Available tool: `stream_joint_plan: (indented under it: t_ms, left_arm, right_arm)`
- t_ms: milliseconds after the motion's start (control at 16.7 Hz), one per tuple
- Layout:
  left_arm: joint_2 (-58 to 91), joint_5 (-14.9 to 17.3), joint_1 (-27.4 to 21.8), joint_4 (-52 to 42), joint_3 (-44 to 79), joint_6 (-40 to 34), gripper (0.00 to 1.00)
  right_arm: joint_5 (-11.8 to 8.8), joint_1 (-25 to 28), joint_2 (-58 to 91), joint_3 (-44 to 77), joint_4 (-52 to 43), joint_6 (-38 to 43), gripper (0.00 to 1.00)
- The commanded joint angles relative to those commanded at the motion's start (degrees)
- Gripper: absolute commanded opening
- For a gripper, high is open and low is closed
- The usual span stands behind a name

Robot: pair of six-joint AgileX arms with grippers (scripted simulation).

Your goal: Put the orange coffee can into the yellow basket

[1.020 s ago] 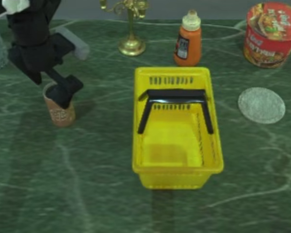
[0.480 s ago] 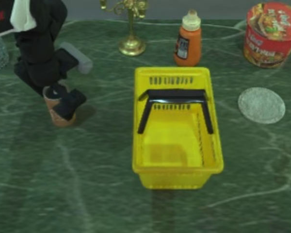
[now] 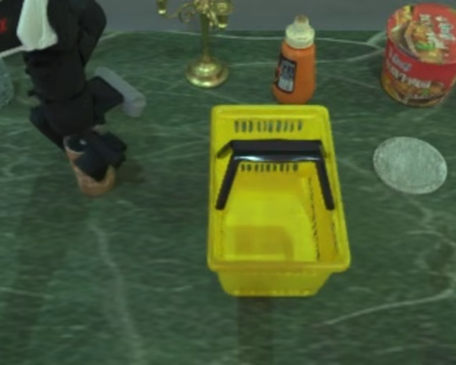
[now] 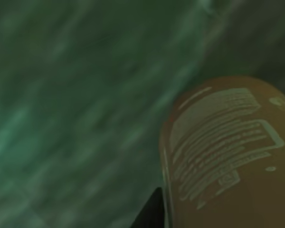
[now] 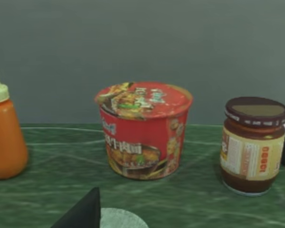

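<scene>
- Left gripper (image 3: 91, 156) covers the orange coffee can (image 3: 91, 176) near the surface's left edge; jaws' state unclear.
- Best practice: grip squarely, lift vertically, clear the yellow basket (image 3: 220, 228) rim.

You are looking at a rendered tabletop test scene, not a lived-in room: a green marble-patterned counter (image 3: 137, 289) set against a plain grey backdrop. Groceries and household oddments stand scattered on it: a yellow shopping basket (image 3: 277, 262), an orange squeeze bottle (image 3: 294, 65), a red instant-noodle cup (image 5: 143, 129), a jar of brown sauce (image 5: 252, 145) and a brass candelabra (image 3: 205, 38). No walls, shelves or furniture show beyond the counter.
</scene>
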Motion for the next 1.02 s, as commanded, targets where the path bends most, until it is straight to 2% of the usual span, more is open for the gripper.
stream_joint_plan:
  t_ms: [300,900,1020]
  left_arm:
    - [0.0,0.0,0.0,0.0,0.0,0.0,0.02]
    - [-0.1,0.0,0.1,0.0,0.0,0.1,0.00]
    - [-0.1,1.5,-0.2,1.7,-0.3,-0.4,0.00]
  right_arm:
    - [0.0,0.0,0.0,0.0,0.0,0.0,1.00]
    - [0.0,0.0,0.0,0.0,0.0,0.0,1.00]
    - [0.0,0.0,0.0,0.0,0.0,0.0,1.00]
